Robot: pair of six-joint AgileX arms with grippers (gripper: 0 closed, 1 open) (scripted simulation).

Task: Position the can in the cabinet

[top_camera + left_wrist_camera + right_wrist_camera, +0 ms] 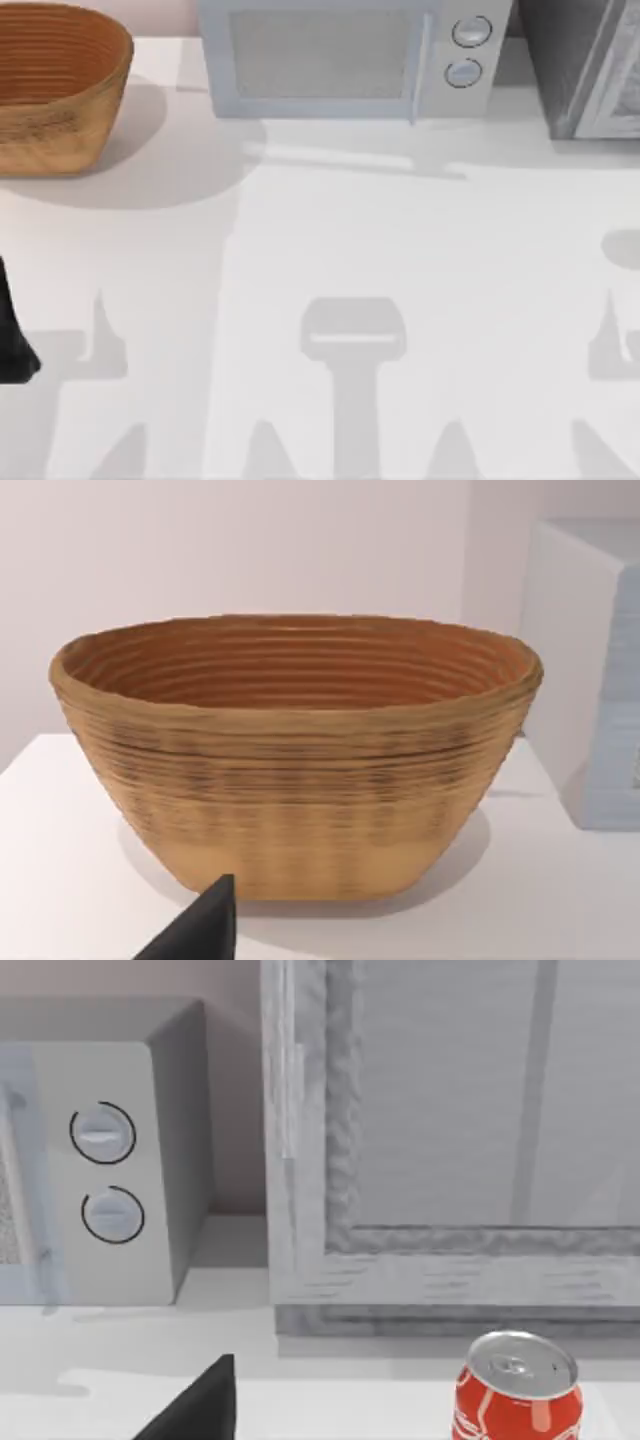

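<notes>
The red can (516, 1394) with a silver top stands upright on the white table, just in front of the grey cabinet (450, 1160). The cabinet (590, 70) is at the table's back right corner in the top view. A dark tip of my right gripper (200, 1408) pokes into the right wrist view, short of the can and off to one side of it, with nothing held. My left arm (14, 335) is at the table's left edge. A dark tip of my left gripper (200, 930) points at the basket.
A woven brown basket (55, 85) sits at the back left, seen up close as the basket (295, 760) in the left wrist view. A grey microwave (350, 55) with two round knobs stands at the back middle, next to the cabinet.
</notes>
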